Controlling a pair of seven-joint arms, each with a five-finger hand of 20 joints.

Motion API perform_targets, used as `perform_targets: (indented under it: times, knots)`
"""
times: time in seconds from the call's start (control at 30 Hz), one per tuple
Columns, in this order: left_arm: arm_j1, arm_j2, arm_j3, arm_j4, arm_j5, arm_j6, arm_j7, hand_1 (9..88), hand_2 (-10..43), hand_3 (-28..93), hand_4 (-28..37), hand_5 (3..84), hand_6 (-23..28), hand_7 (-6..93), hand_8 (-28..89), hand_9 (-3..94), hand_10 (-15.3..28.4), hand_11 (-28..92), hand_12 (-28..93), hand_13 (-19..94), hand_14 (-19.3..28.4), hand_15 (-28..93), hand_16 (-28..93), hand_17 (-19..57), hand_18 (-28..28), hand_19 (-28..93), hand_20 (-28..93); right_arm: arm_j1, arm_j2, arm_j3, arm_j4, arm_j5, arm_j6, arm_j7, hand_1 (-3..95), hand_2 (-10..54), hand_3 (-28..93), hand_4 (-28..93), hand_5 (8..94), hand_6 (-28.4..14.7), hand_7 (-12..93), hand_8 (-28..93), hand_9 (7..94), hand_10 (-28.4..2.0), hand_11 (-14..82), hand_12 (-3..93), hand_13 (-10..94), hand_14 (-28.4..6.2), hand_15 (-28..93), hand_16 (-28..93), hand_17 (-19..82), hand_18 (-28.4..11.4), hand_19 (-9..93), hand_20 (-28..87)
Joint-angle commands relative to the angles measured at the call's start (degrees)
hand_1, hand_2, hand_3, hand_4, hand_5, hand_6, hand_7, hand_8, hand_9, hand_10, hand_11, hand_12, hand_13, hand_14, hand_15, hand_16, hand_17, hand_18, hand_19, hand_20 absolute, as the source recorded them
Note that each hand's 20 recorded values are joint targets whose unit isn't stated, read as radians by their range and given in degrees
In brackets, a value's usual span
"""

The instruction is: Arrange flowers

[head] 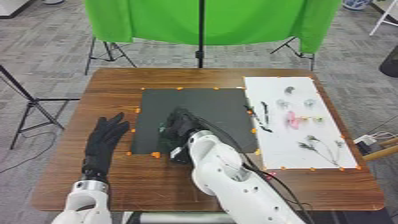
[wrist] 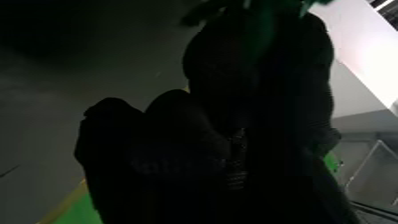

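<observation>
1. The left hand (head: 105,137) is raised above the bench (head: 67,170), just beside the left edge of the black mat (head: 200,100); it is open, its fingers fairly straight and pointing away from the robot, and it has hold of nothing
2. The right hand (head: 184,126) is over the left-middle part of that mat, with dark green leaves (head: 165,131) next to it; it is nearly closed; I cannot tell whether it grips them
3. In the right wrist view, green foliage (wrist: 206,11) shows at the far end of the right hand (wrist: 266,95)
4. The white sheet (head: 266,157) is to the right of the mat. On its middle part lies a pink flower (head: 291,119), with pale grey blooms (head: 310,103) farther from the robot
5. Nearer the robot, a branching sprig (head: 310,146) lies on the sheet, its thin stems spread
6. Slim dark stems (head: 265,117) lie along the sheet's left side, near the mat
7. Orange pieces (head: 155,155) dot the edges of the mat and sheet
</observation>
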Motion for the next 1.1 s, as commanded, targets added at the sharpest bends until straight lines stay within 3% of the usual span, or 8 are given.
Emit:
perform_targets:
  times: [0.03,0.2,0.27,0.37,0.5,0.73,0.87,1.1]
  knots:
    - [1.2,-0.46,0.26,-0.15,-0.09,-0.07,-0.97,16.1,8.0,60,-28.3,46.0,3.5,6.8,-6,46.5,12.6,13,13,35,14.1,10,1,8.3,10.5,3,20,0.3,-1.1,0.3,0.6,1.1,1.1,-0.3,82.4,-9.5,-28,43,72.5,-3.1,44,21,86.3,-12.9,46.2,26.2,94,-1.1,60,31,72,-7.1,93,54]
    - [1.1,-0.58,0.21,-0.07,-0.07,-0.22,-1.29,16.0,6.5,61,-28.3,45.8,3.7,6.6,-6,46.3,12.7,13,14,35,14.2,10,1,8.1,10.6,4,20,0.1,-1.1,0.8,0.6,1.4,0.9,-0.8,74.9,-9.5,-24,41,72.6,-3.7,42,19,85.7,-13.1,46.1,26.0,94,-1.3,59,31,72,-7.0,93,52]
    - [1.1,-0.5,0.2,-0.11,0.1,-0.31,-1.36,16.0,6.3,62,-28.3,45.8,3.8,6.5,-6,46.3,12.7,13,14,35,14.3,10,1,8.0,10.6,4,20,0.0,-1.2,1.1,0.6,1.6,0.7,-0.9,56.7,-9.5,26,5,72.8,-4.0,41,16,85.5,-13.2,46.0,26.2,94,-1.5,59,31,72,-6.7,93,52]
    - [1.4,-0.87,0.11,-0.25,0.07,-0.51,-1.12,16.4,5.8,62,-28.3,45.8,3.8,6.4,-6,46.2,12.7,13,14,35,14.3,10,1,7.9,10.7,4,20,-0.6,-0.7,2.3,-0.5,1.7,-0.5,-2.1,39.9,-9.5,56,-16,73.4,-4.6,43,-8,85.0,-13.7,45.6,25.9,94,-2.1,57,32,71,-7.6,93,51]
    - [2.4,-1.23,-0.47,-0.63,0.17,-0.75,-0.78,16.8,5.5,62,-28.3,45.7,3.9,6.5,-6,46.1,12.7,13,14,35,14.4,10,1,7.8,10.7,4,20,-1.3,3.1,3.9,-4.5,-2.5,-5.7,-3.6,25.2,-3.4,60,-11,74.5,-5.0,36,-9,85.0,-15.2,44.2,25.9,93,-3.5,57,33,70,-9.8,93,53]
    - [3.0,-1.33,-0.92,-0.93,0.16,-0.62,-1.45,16.9,5.3,62,-28.3,45.7,3.9,6.6,-6,46.0,12.7,14,14,35,14.5,10,2,7.8,10.7,4,20,-3.8,11.5,5.9,-13.0,-6.3,-22.4,-1.1,19.2,14.7,65,3,75.2,-5.1,15,-7,86.8,-15.9,43.5,27.0,93,-5.0,61,33,70,-11.9,93,59]
    - [3.1,-1.22,-1.02,-1.0,1.6,-0.48,-1.8,17.0,5.3,61,-28.3,45.7,3.9,6.6,-6,46.0,12.7,14,14,36,14.5,10,2,7.8,10.7,4,20,-5.3,12.5,5.9,-14.4,-5.7,-25.6,-0.3,17.1,18.9,65,5,74.4,-5.1,13,-8,87.5,-16.1,43.4,27.1,93,-5.1,61,33,70,-12.0,93,60]
    - [2.5,-1.21,-0.78,-0.88,1.51,-1.35,-2.37,17.1,5.3,61,-28.3,45.6,3.9,6.7,-6,46.0,12.7,14,14,35,14.5,10,2,7.7,10.7,4,20,-6.1,10.0,5.4,-13.4,-1.9,-26.4,1.4,16.7,19.6,64,6,73.1,-5.4,12,-8,87.7,-16.1,43.2,27.6,93,-5.1,61,34,70,-12.0,93,61]
